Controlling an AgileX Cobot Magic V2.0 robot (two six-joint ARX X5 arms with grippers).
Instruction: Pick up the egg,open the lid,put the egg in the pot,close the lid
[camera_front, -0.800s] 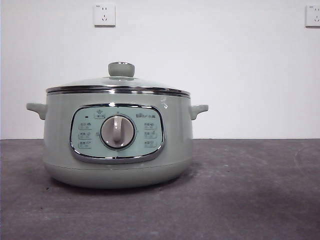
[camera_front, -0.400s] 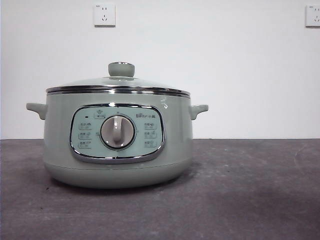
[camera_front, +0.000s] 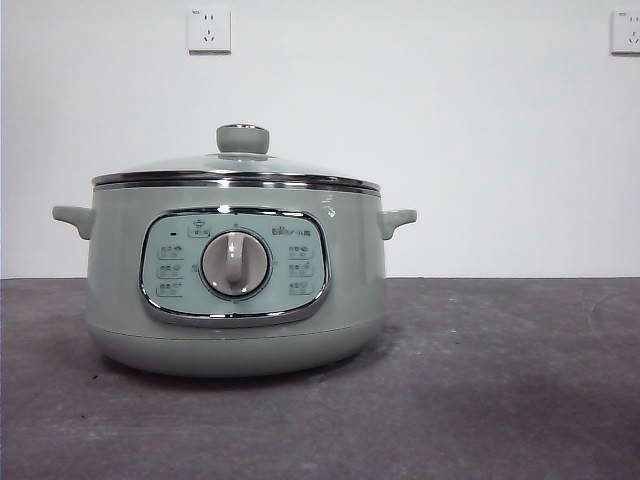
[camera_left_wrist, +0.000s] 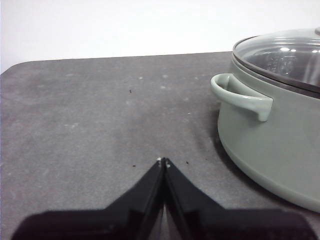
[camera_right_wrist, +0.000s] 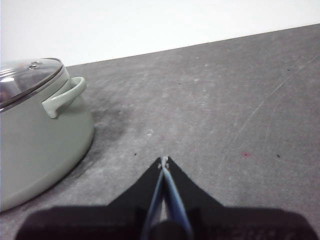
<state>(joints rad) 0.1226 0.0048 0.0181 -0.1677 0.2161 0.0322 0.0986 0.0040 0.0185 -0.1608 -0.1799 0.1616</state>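
Observation:
The sage-green pot (camera_front: 235, 290) stands left of centre on the dark table, its glass lid (camera_front: 235, 168) resting closed on the rim with the knob on top. No egg shows in any view. My left gripper (camera_left_wrist: 163, 161) is shut and empty, hovering over bare table beside the pot (camera_left_wrist: 272, 130) and its side handle. On the pot's other side my right gripper (camera_right_wrist: 163, 160) is also shut with nothing in it, the pot (camera_right_wrist: 35, 135) and lid (camera_right_wrist: 25, 75) a short way off. Neither arm appears in the front view.
A white wall rises behind the table, with two power sockets (camera_front: 208, 29) high up. The grey table surface (camera_front: 500, 380) stretches out to the right of the pot and in front of it.

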